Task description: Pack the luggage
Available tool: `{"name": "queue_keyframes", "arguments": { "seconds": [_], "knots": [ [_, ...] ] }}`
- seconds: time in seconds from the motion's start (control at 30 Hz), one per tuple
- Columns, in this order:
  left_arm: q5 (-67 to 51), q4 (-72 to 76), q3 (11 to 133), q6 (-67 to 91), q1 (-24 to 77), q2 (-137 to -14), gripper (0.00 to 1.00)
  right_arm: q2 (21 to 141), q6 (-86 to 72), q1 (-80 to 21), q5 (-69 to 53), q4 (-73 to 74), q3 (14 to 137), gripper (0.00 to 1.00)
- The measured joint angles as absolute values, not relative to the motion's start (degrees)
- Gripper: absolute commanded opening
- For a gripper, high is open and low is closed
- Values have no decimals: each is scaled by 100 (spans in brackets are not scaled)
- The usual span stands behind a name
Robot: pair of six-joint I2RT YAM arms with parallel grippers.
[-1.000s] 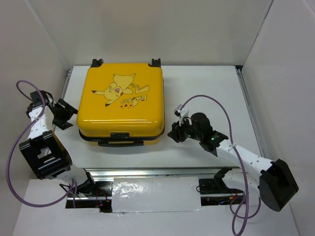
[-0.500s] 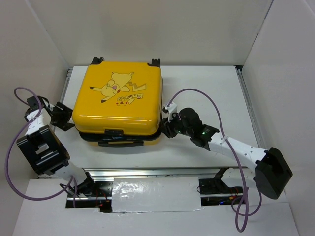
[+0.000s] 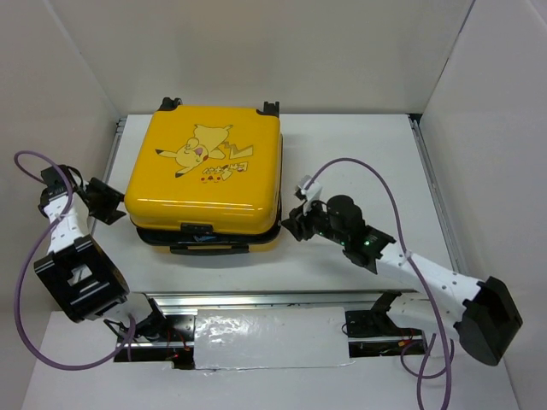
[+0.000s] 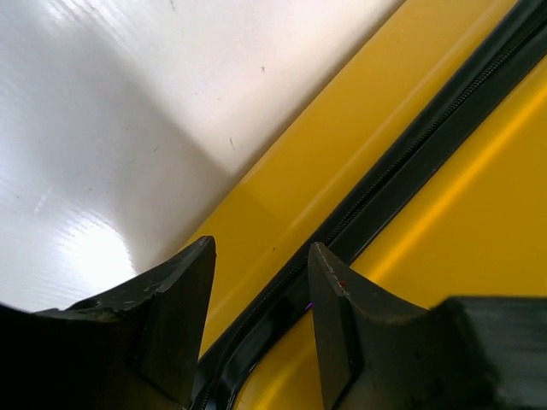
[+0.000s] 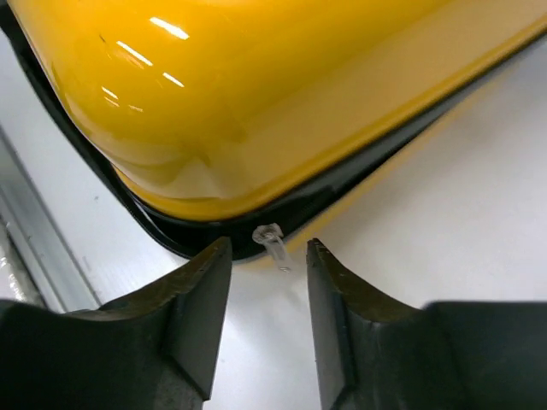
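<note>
The luggage (image 3: pixel 205 166) lies flat on the table (image 3: pixel 359 154), lid up, between the two grippers. Its lid sits a little askew over the lower half, and a dark gap shows along the near edge.

The left gripper (image 3: pixel 118 209) is at the luggage's left side. Its fingers (image 4: pixel 179 325) are parted to a middling gap and clamp nothing. The black zip seam (image 4: pixel 402 171) runs away from between the fingertips, with yellow shell on both sides of it and bare table beyond the left finger. I cannot tell whether the tips touch the shell.

The right gripper (image 3: pixel 289 224) is at the near right corner. Its fingers (image 5: pixel 201 325) are also a middling way apart and hold nothing. Just ahead of the gap between them, a small clear tab (image 5: pixel 272 243) sticks out from the dark seam under the rounded yellow corner.
</note>
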State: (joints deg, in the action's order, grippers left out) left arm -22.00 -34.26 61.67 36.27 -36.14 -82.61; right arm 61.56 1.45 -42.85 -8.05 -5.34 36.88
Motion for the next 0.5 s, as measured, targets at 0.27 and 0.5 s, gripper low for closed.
{"name": "queue_keyframes", "arguments": {
  "seconds": [0.27,0.5],
  "knots": [
    [-1811,-3524,6154,3697,-3618,-8143,58,5745,674,-3514,-1345,-744,3059,62],
    [-1739,-3557,6154,3774,-3618,-7940,57,6731,1240,-3151,-2436,-504,3374,63]
  ]
}}
